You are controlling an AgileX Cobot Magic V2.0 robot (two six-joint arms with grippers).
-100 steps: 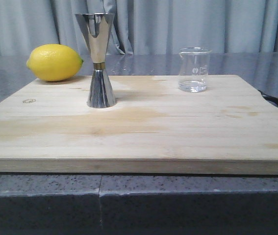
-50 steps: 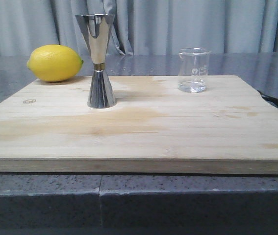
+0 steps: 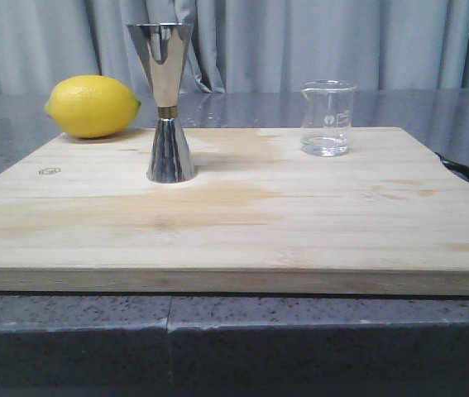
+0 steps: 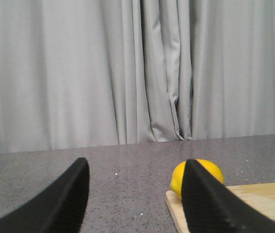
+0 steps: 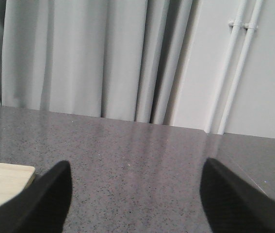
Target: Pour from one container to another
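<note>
Beaker [image 3: 327,117] and jigger [image 3: 163,101] stand apart on my board [image 3: 242,223].
Both grippers, left [image 4: 135,194] and right [image 5: 135,194], gape empty; one finger hides part of the lemon [image 4: 198,177].

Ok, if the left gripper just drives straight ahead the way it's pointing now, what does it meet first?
Probably nothing soon: between the open left gripper lies bare grey counter, then the curtain. The lemon and board corner sit off to one side, near one finger; depth is unclear.

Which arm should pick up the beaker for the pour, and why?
Probably the right. The beaker stands on the board's right side, while the jigger and lemon sit toward the left. Both grippers, left and right, are open.
</note>
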